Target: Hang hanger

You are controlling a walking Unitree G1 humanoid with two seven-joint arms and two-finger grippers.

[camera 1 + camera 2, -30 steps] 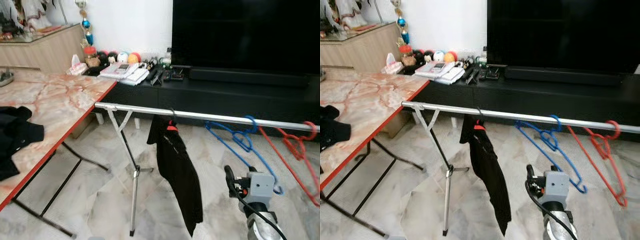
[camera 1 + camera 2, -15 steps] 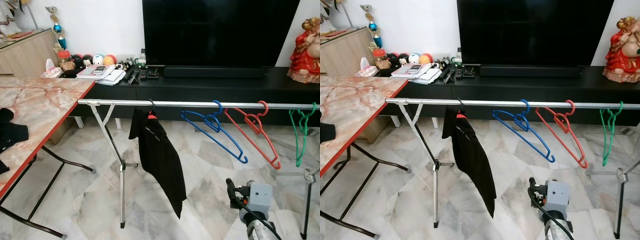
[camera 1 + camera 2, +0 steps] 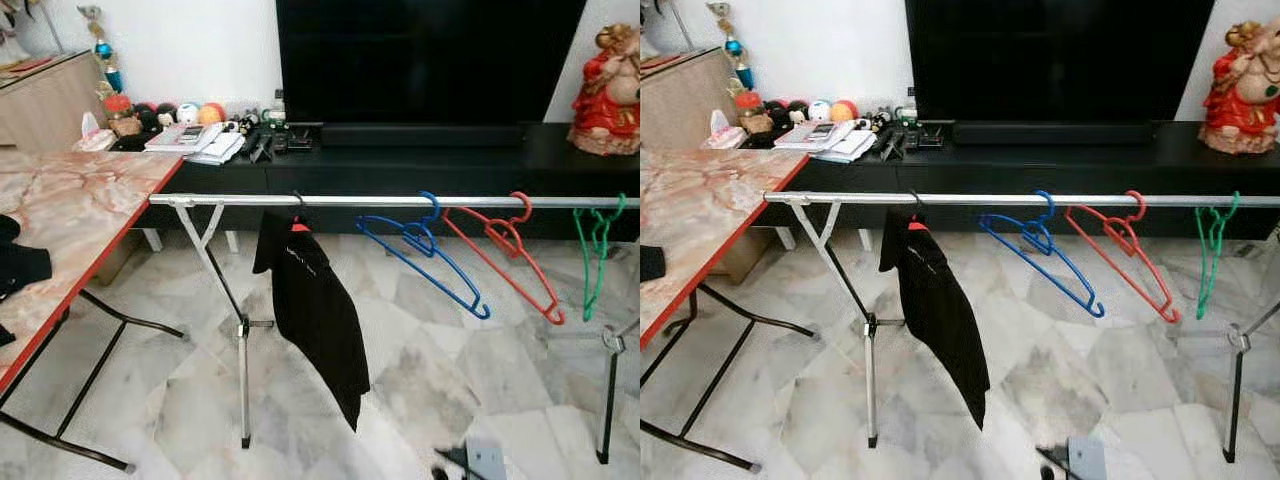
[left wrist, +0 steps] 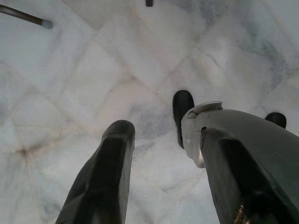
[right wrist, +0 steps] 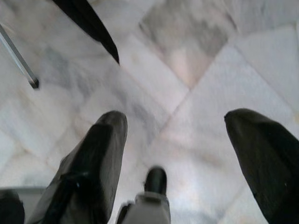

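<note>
Hanging on the silver rail (image 3: 400,201), from left to right, are a black shirt (image 3: 315,310) on its hanger and blue, red and green hangers, far above both spread, empty tools over the floor.

Two long black fingers (image 4: 105,177), rounded at the tips and faintly glossy, are seen on the left gripper (image 4: 163,172). A silver-grey leg shell with a black foot is glimpsed beyond them. The right gripper (image 5: 187,158) is built alike, its black fingers (image 5: 98,158) thick and blunt. A pale grey wrist block with a black cable is caught at the head camera's lower edge.
</note>
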